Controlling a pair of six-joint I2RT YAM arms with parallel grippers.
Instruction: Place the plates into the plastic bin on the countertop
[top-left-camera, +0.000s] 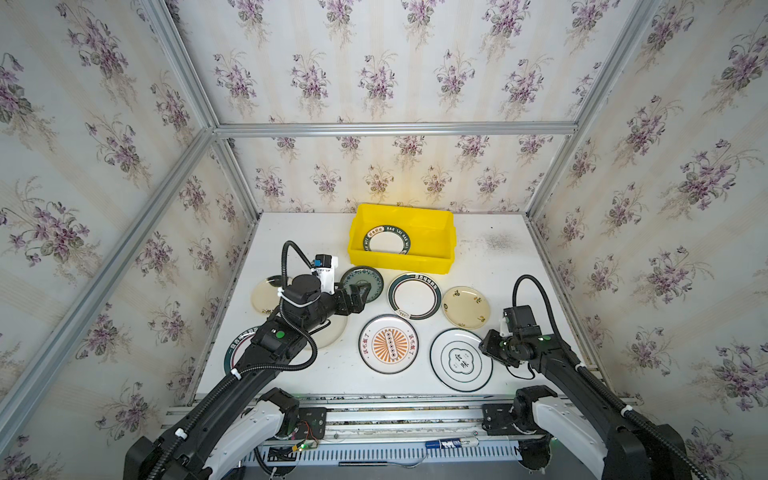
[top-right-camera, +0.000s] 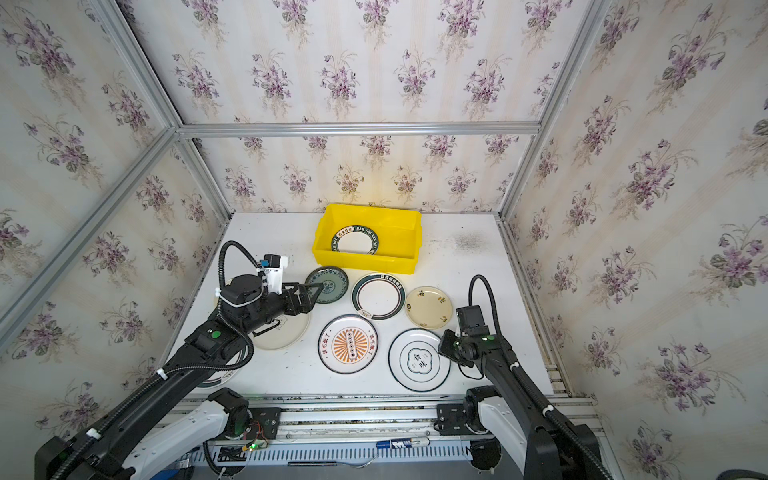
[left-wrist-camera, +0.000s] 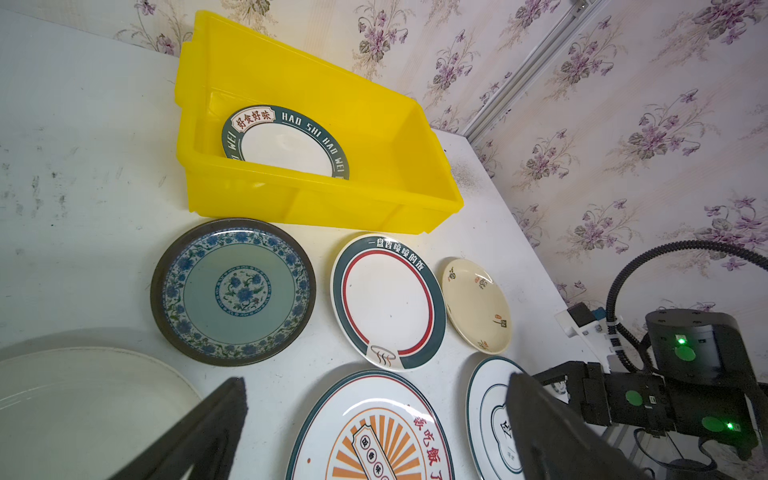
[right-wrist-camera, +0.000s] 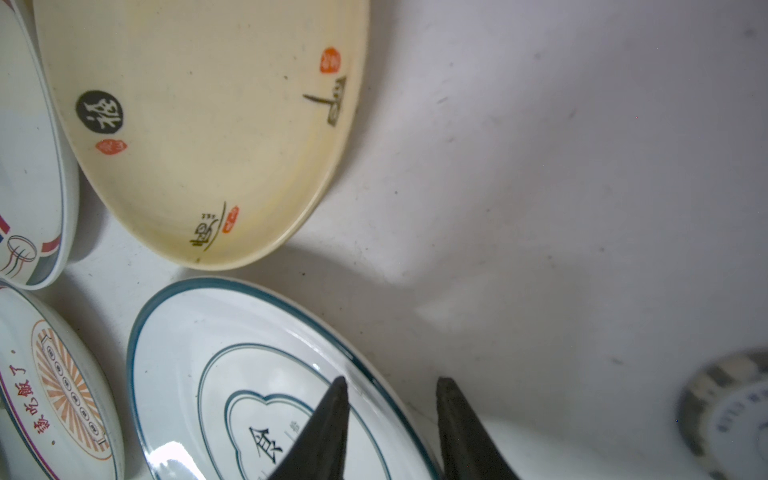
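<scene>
One plate (top-left-camera: 386, 243) is already seen inside the bin (top-left-camera: 401, 262), toward its left side. The others are spread flat over the countertop (top-left-camera: 498, 266) in front of it, three of them partly hidden under the left arm (top-left-camera: 257, 374).

The right gripper (right-wrist-camera: 390, 380) is set astride the rim of the clover plate (right-wrist-camera: 208, 353). One finger (right-wrist-camera: 324, 428) is over the plate's face and the other is outside the edge. A gap is visible between them, so no pinch can be confirmed. The left gripper (top-left-camera: 358, 297) is held fully spread and empty, over the near edge of the teal plate (top-left-camera: 370, 276).

The plates are judged stiff, glazed and slippery, moderately heavy, and liable to chip if dropped. Lying flat, only the raised rim is offered for a hold. The outer finger would have to be slid under the lip and the rim taken deep, since a plate gripped at one edge is expected to droop or swivel
</scene>
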